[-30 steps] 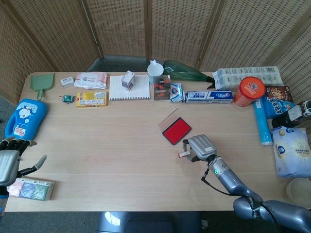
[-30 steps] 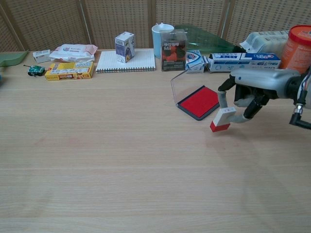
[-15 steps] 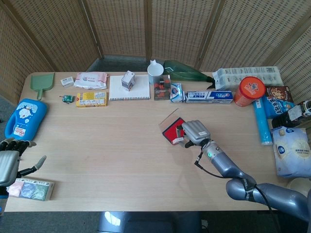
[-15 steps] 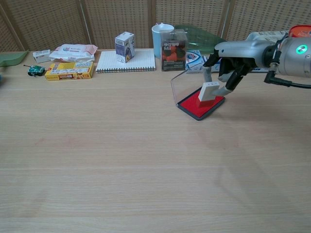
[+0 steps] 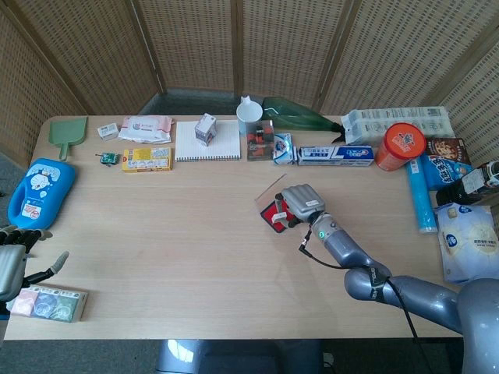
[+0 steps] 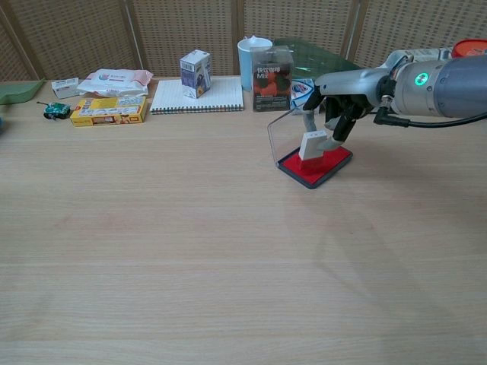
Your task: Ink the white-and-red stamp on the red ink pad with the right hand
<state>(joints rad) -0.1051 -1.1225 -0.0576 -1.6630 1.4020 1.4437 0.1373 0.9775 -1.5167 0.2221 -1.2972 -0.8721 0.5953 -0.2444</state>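
Note:
The red ink pad (image 6: pixel 329 165) lies open on the table with its clear lid (image 6: pixel 281 135) standing up on its left side. My right hand (image 6: pixel 340 99) holds the white-and-red stamp (image 6: pixel 312 147) from above, red end down just above the pad's red surface. In the head view the right hand (image 5: pixel 300 202) covers most of the ink pad (image 5: pixel 270 215), and only a sliver of the stamp (image 5: pixel 279 215) shows. My left hand (image 5: pixel 14 265) hovers at the table's near left edge with fingers spread, holding nothing.
A row of goods lines the table's far edge: a notebook (image 6: pixel 197 96) with a small carton (image 6: pixel 195 73), a white cup (image 6: pixel 253 61), a toothpaste box (image 6: pixel 380 96) and an orange can (image 5: pixel 400 146). A blue case (image 5: pixel 39 187) and a small packet (image 5: pixel 53 304) lie near the left hand.
My right hand carried the stamp from the table right of the pad up and leftward, and now holds it just above the pad's red surface. The left hand has barely moved.

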